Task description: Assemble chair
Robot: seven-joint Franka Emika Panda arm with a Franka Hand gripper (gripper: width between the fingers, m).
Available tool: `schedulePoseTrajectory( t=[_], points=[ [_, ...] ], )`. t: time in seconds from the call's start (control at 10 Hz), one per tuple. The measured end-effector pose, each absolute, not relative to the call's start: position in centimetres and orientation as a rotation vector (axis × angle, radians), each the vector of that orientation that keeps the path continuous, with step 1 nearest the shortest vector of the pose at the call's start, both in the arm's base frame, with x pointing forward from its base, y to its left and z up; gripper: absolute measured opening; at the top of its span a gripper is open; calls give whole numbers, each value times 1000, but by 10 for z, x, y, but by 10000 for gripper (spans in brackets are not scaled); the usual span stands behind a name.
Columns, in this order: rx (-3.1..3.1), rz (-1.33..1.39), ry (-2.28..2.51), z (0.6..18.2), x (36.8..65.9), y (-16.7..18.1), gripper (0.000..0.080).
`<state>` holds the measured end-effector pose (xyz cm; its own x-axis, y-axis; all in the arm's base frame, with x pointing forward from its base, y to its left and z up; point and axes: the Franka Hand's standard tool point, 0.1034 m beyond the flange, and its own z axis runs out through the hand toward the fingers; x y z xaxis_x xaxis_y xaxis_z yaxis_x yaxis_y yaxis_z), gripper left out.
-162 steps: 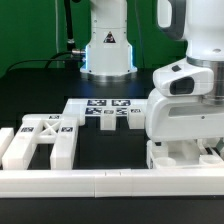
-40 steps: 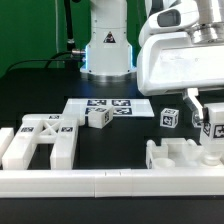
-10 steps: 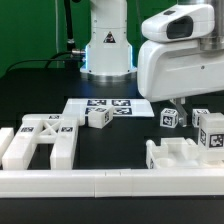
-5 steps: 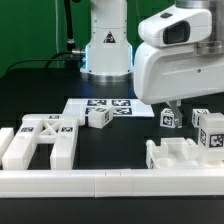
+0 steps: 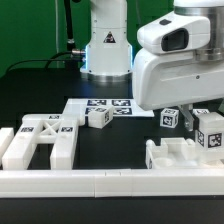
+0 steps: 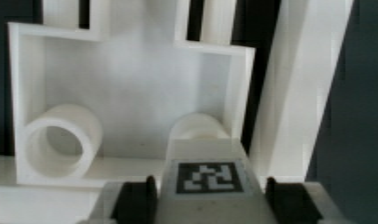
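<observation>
Sinks a shade lower than half a second ago, with the gripper (image 6: 207,198) clamped narrow on the tagged chair block (image 5: 209,136), just above the chair seat (image 5: 172,155) at the desk's near edge, toward the corner on the exterior view's right, so pressing it home looks next.

Tagged block (image 6: 207,172) between the gripper (image 6: 207,195) fingers, white seat (image 6: 115,80) beyond (round hole)

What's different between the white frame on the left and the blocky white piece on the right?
The frame lies flat with open gaps showing the table; the seat is a hollow tray with a notched top edge. The frame shows tags on top; the seat shows part of one on its side in the exterior view. Both are white plastic.
</observation>
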<state>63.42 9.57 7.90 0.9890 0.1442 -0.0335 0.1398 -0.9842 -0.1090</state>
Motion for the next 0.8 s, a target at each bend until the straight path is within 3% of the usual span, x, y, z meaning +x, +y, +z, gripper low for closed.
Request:
schedulePoseTrajectory(
  t=[0.4, 0.8],
  points=[
    [-3032, 65, -118, 79, 634, 96, 285],
    [-2946, 8, 645, 78, 636, 104, 285]
  ],
)
